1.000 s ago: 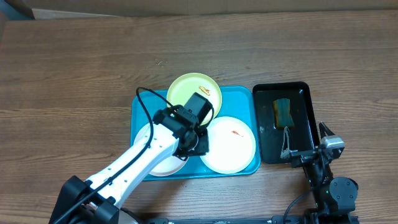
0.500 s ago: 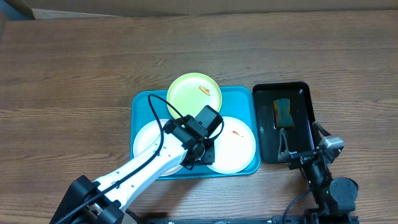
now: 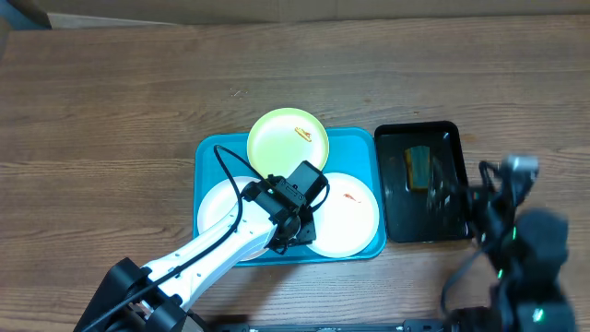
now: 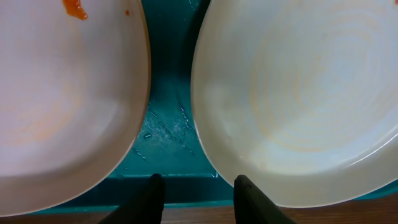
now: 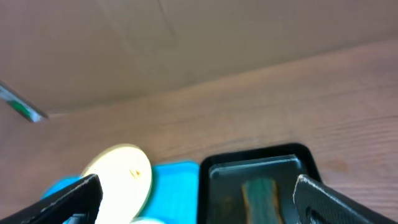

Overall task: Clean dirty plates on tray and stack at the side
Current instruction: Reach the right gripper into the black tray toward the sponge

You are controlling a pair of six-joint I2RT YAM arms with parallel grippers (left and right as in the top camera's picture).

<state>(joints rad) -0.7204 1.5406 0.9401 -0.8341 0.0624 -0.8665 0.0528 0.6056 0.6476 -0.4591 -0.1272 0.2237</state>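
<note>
My right arm (image 3: 507, 231) is only a blur from overhead — my left arm (image 3: 221, 247) covers part of one white plate (image 3: 214, 205), and my left wrist view crops its rim too.

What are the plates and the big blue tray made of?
The plates look like plastic: they are smooth and thin-rimmed, with a soft shine and faint rings. The tray looks like plastic too: it is glossy turquoise, with fine scratches and wet-looking specks. Looks alone can't make it certain.
</note>
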